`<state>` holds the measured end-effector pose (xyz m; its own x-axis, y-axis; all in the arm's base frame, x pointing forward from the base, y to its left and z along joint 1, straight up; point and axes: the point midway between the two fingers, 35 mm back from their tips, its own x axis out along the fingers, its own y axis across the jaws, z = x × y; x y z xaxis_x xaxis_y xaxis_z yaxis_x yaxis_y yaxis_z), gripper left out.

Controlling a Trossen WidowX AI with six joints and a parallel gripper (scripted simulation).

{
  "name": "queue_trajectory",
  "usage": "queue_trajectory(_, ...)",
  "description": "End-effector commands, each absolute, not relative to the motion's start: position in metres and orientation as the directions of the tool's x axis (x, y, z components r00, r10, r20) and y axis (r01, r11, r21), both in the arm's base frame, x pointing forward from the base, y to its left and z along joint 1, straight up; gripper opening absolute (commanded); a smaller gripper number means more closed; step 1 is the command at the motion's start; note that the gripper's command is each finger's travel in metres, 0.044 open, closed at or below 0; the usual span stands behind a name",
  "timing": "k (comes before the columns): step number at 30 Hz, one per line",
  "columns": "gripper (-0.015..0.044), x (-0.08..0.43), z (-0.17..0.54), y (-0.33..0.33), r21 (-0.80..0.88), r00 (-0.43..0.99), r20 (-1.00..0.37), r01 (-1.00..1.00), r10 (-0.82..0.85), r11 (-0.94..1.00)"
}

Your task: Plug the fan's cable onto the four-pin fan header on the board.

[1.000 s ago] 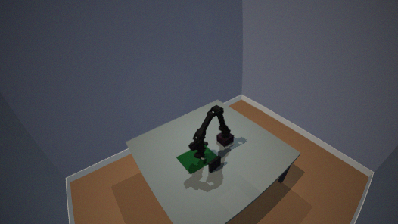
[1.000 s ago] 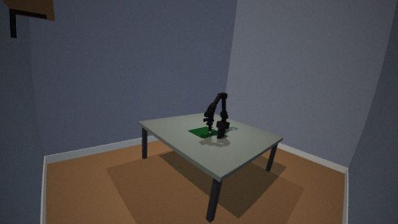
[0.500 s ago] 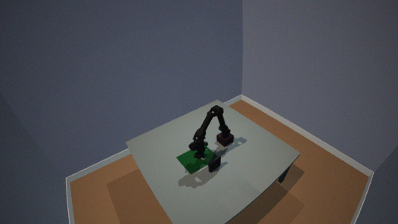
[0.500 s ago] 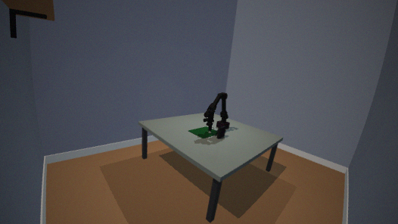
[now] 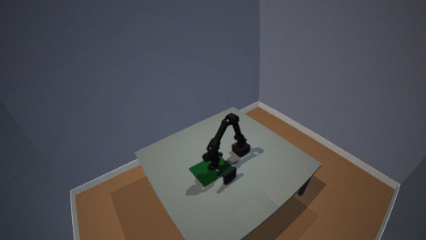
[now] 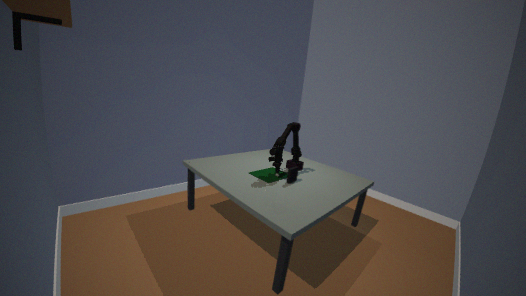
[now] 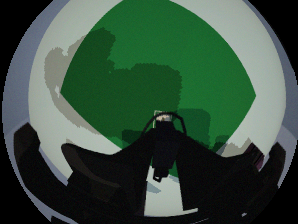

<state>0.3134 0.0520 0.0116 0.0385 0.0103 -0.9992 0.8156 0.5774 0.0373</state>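
The green board [image 5: 204, 177] [image 6: 261, 174] [image 7: 215, 65] lies flat on the table. A small pale header [image 7: 163, 116] shows on it in the wrist view, just beyond the fingertips. My gripper [image 5: 215, 168] [image 6: 278, 173] [image 7: 164, 133] is low over the board and shut on the dark plug [image 7: 164, 150]. A thin black cable [image 7: 183, 125] arcs around the plug's far end. The plug's end is at or just above the header; whether it is seated cannot be told. The dark upright block [image 5: 229, 176] [image 6: 292, 174], likely the fan, stands beside the board's edge.
The arm's dark base [image 5: 240, 149] [image 6: 295, 165] stands on the table [image 5: 259, 195] [image 6: 300, 210] behind the board. The upright dark block is close to the gripper on one side. Shadows of the arm fall over the board and table.
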Motion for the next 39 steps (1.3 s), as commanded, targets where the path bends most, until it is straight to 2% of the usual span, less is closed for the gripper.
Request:
queue_trajectory(1, 0.0000, 0.314, 0.010, 0.051, 0.035, 0.039, -0.999, 0.815, 0.006, 0.578)
queue_trajectory(39, 0.0000, 0.314, -0.005, 0.052, 0.035, 0.039, -0.999, 0.816, 0.006, 0.577)
